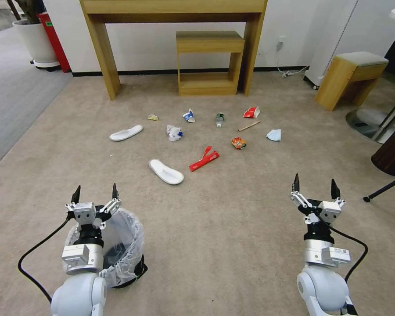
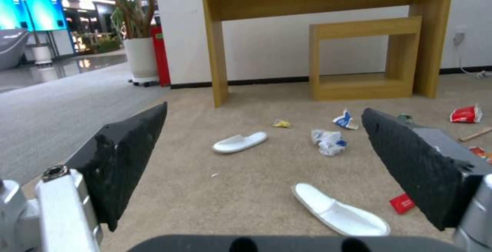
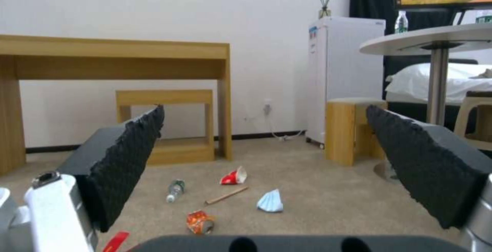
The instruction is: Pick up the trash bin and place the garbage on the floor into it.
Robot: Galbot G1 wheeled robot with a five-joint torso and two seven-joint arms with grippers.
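The trash bin (image 1: pixel 118 248), black with a frilled clear liner, stands on the beige floor (image 1: pixel 232 228) just under my left arm. My left gripper (image 1: pixel 95 193) (image 2: pixel 264 110) hovers open over the bin's far rim, holding nothing. My right gripper (image 1: pixel 315 184) (image 3: pixel 265 109) is open and empty at the right. The garbage lies ahead: two white slippers (image 1: pixel 166 171) (image 1: pixel 126 132), a red wrapper (image 1: pixel 204 160), an orange packet (image 1: pixel 238 142), a pale blue mask (image 1: pixel 274 135), a bottle (image 1: pixel 219 119), a carton (image 1: pixel 188 116), a stick (image 1: pixel 249 126) and a red cup wrapper (image 1: pixel 251 112).
A wooden desk (image 1: pixel 173 8) with a low shelf (image 1: pixel 210 61) under it backs the litter. A wooden stool (image 1: pixel 349 77), a round table base (image 1: pixel 368 123) and a dark brown cylinder (image 1: pixel 393 151) stand at the right. Grey carpet (image 1: pixel 13 101) begins on the left.
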